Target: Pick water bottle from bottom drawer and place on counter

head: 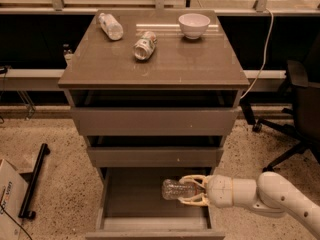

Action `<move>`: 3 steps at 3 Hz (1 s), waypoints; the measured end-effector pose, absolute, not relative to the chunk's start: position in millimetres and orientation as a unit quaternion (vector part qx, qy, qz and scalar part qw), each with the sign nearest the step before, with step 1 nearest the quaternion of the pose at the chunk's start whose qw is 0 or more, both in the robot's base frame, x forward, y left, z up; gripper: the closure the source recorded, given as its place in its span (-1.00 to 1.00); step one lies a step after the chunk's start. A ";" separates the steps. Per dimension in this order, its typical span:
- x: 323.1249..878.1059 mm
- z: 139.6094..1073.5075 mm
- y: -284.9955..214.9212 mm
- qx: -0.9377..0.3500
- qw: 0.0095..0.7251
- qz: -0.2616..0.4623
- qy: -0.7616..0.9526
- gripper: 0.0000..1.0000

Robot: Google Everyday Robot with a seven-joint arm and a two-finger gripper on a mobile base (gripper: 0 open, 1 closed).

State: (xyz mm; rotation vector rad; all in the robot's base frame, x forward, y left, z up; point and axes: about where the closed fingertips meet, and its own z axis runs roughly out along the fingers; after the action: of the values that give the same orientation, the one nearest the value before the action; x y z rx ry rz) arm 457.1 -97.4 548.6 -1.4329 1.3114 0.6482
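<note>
Clasped by the gripper (192,190) (above the bottom drawer (107,201)), the water bottle (175,189) may be knocked loose against the middle drawer (155,156).

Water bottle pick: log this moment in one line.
gripper: shut on water bottle | where: above open bottom drawer | counter: bottle not placed
</note>
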 end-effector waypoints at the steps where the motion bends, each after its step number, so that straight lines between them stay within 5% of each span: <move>1: 456.1 590.0 -107.3 -0.623 0.534 0.233 0.522 1.00; 3: 429.2 713.4 -126.2 -0.675 0.559 0.138 0.461 1.00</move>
State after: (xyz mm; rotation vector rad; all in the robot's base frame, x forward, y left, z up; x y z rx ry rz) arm 429.2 -126.2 713.4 -1.5923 1.0876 0.3258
